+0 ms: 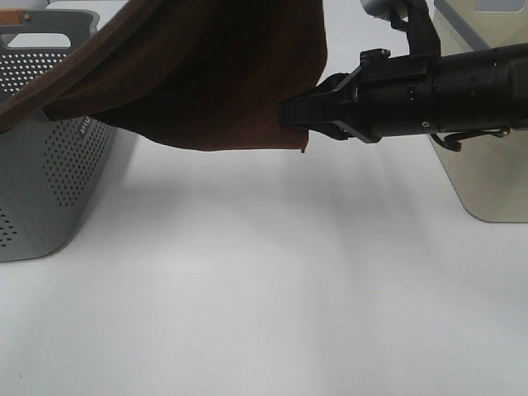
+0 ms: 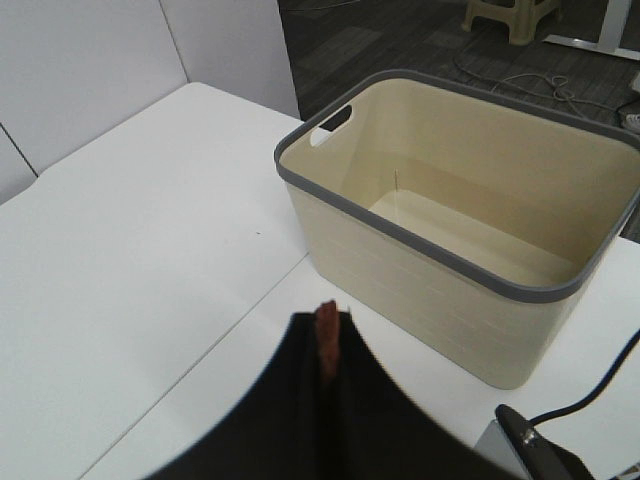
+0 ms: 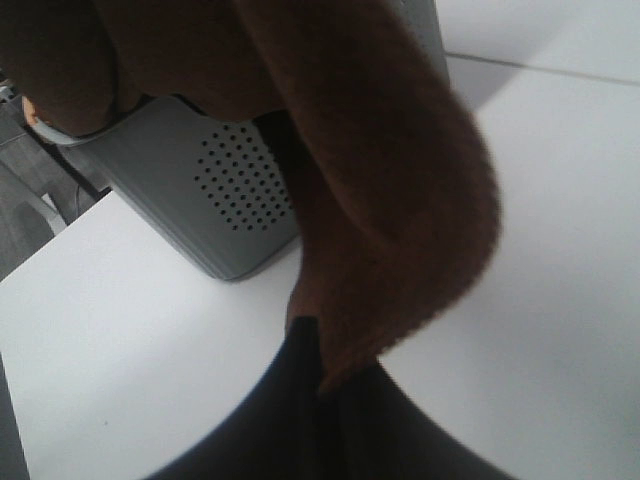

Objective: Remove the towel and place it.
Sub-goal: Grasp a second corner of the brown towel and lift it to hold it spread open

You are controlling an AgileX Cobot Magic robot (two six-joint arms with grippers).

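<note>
The dark brown towel [image 1: 214, 74] hangs in the air, stretched from the upper left down to my right gripper [image 1: 290, 112], and drapes over the rim of the grey basket [image 1: 49, 173]. In the right wrist view my right gripper [image 3: 322, 362] is shut on a folded edge of the towel [image 3: 400, 200], beside the grey basket [image 3: 230, 200]. In the left wrist view my left gripper [image 2: 327, 345] is shut, with a sliver of the towel [image 2: 326, 322] pinched between its fingers. The left gripper is outside the exterior view.
A beige basket [image 2: 430, 290] with a grey rim stands empty on the white table [image 2: 140, 260], ahead of the left gripper. In the exterior view that beige basket [image 1: 487, 190] sits at the right, behind my right arm. A black cable [image 2: 590, 395] on my right arm shows beside it.
</note>
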